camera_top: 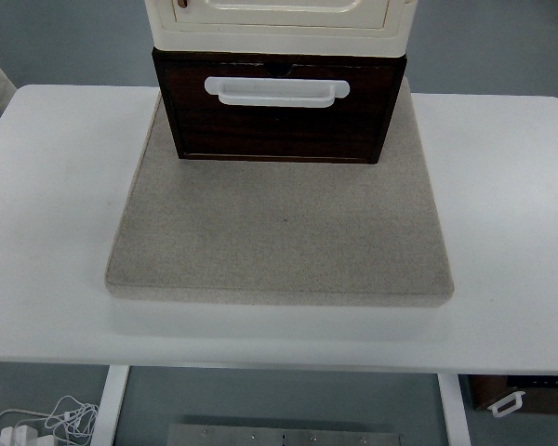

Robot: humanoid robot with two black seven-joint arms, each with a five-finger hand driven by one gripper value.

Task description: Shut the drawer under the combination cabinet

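Cabinet (279, 23) top cut off, apparently cream.

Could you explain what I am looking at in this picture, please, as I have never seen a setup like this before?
This is a single view from a camera mounted high on a humanoid robot, looking forward and down over its white table. The robot has two black arms ending in five-fingered hands, but neither arm is in the picture at this moment, so nothing is being held.

On the table lies a thick grey mat. At its far end stands a combination cabinet: a cream upper part, cut off by the top of the picture, sits on a dark brown drawer with a white handle. The drawer front does not jut forward of the cream part above; whether it is fully pushed in is hard to judge from this angle.

Below the table's near edge you can see the floor with some white cables.
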